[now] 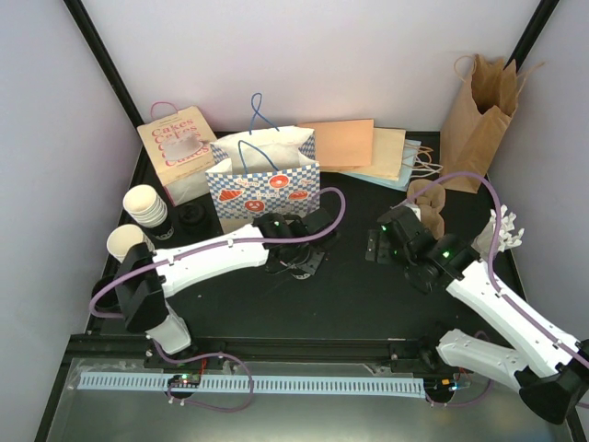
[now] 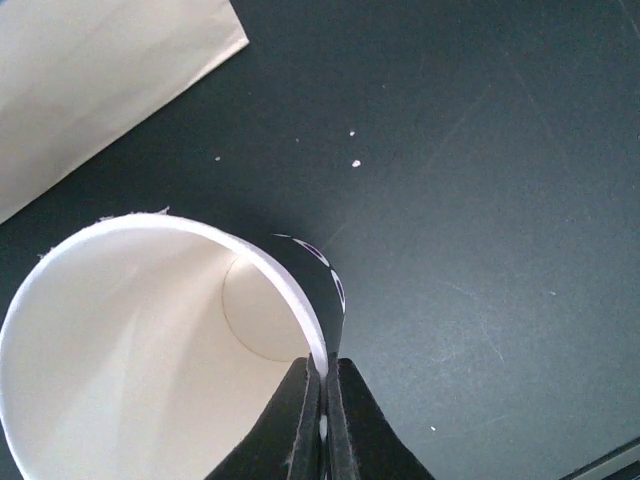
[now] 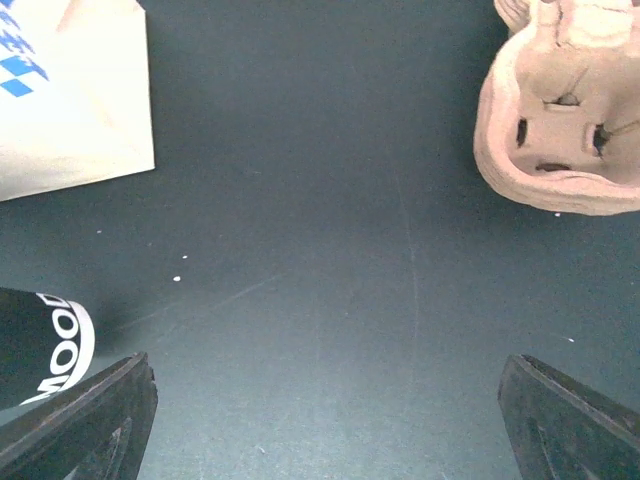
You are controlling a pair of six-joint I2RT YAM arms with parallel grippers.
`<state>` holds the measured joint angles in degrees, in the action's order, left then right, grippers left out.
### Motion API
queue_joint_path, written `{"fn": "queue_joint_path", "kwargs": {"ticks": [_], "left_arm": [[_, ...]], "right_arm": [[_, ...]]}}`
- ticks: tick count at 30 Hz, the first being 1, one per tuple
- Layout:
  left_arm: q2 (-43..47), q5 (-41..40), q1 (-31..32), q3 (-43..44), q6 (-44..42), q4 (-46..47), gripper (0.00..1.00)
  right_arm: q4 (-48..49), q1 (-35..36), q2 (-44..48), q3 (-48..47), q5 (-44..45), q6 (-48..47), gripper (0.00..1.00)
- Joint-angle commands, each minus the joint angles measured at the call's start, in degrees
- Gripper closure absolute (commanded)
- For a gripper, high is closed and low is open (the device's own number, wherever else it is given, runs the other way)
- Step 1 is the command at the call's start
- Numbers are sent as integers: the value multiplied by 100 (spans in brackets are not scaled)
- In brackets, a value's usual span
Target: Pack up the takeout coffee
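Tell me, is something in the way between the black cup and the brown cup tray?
Nothing visible lies between them. In the right wrist view, the table from the black cup to the brown cup tray is bare. Only the open right gripper hangs near that stretch; the left gripper pinches the cup's rim.

One paper cup (image 2: 130,350) at the middle of the desk (image 1: 350,295), white inside, black outside with white lettering, mouth open and unlidded, thin wall pinched at the rim between the closed jaws of the left gripper (image 2: 325,420); upright or tipped, not to be told. Near the left edge, a nested stack of cups (image 1: 147,204), mouths up, cream rims above a dark band. Just in front, a second stack of cups, open-mouthed, partly hidden. Right of the first stack, a low black round lid (image 1: 190,215), flat on the surface
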<state>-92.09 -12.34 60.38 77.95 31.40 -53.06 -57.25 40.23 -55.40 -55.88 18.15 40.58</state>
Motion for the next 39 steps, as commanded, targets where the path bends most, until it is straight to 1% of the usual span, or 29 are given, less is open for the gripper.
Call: {"fn": "queue_joint_path", "kwargs": {"ticks": [1,8,12,14,16,17,20,22,25,26,30,32,33,39], "left_arm": [[-145,113,158,174,-91,73,97],[-497,-311,399,290,56,-102,96],[-625,-348,480,327,90,-117,95],[-651,-330,508,337,95,-129,86],[-631,-272,525,346,102,-122,68],[-595,-242,527,343,105,-105,62],[-496,-131,527,339,91,-61,52],[-399,-35,527,371,70,-50,49],[-201,102,527,436,33,-16,43],[-109,122,527,452,28,2,40],[266,120,527,467,-2,42,18],[530,33,519,431,-32,83,4],[648,-12,518,398,-65,111,1],[1309,-303,385,157,-191,202,1]], "right_arm": [[-139,-181,-19,87,126,232,4],[-67,-291,30,109,0,203,4],[-73,-303,5,138,-30,218,4],[-97,-320,20,141,-23,241,4],[-116,-340,45,147,0,272,4],[-123,-351,64,154,9,280,4],[-134,-394,105,164,29,300,4],[-151,-401,129,169,45,324,4],[-196,-420,143,182,83,390,4],[-211,-423,150,180,115,429,1],[-298,-428,223,191,285,625,0],[-333,-435,299,226,392,747,0],[-343,-437,332,242,433,792,0],[-400,-472,360,368,585,1105,0]]}}
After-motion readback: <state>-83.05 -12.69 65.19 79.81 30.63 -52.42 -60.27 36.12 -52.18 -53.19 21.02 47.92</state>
